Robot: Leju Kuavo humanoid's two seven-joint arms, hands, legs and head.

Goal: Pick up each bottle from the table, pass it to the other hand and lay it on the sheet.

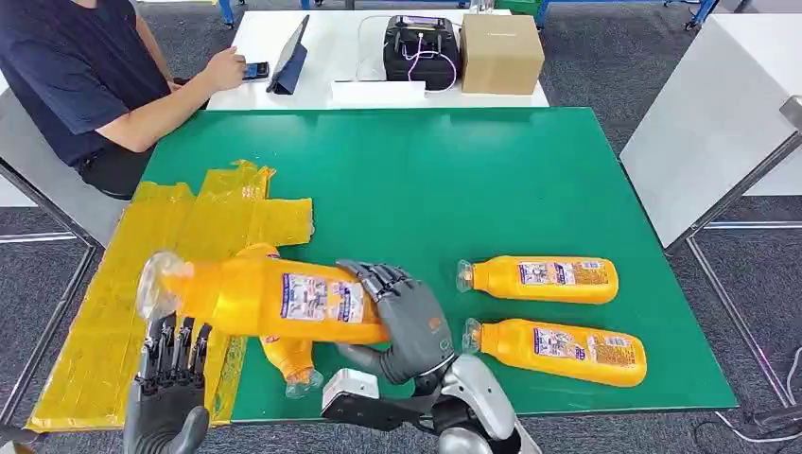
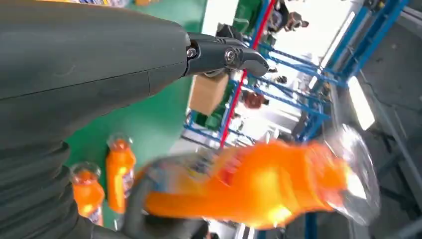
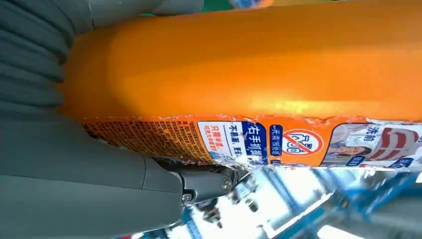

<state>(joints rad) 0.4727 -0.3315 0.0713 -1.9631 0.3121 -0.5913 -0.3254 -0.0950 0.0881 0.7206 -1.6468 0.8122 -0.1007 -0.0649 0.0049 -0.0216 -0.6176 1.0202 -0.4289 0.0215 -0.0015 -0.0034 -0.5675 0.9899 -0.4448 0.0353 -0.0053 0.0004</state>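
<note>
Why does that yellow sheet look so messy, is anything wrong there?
The yellow sheet is crinkled and lies askew, spilling past the green table edge. One bottle already laid down sits half off it. The held bottle, gripped by the right hand, has a torn-edged label.

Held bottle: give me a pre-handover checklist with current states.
1. Right hand grips the held bottle firmly around its base end: ok.
2. Left hand under the bottle's neck end, fingers pointing up: ok.
3. Left hand has taken hold: not ok, its fingers are apart and not closed on the bottle.
4. Yellow sheet lies below, with free room: ok.
5. One bottle lies at the sheet's edge; whether it sits fully on it: no, its cap end is on the green table.
</note>
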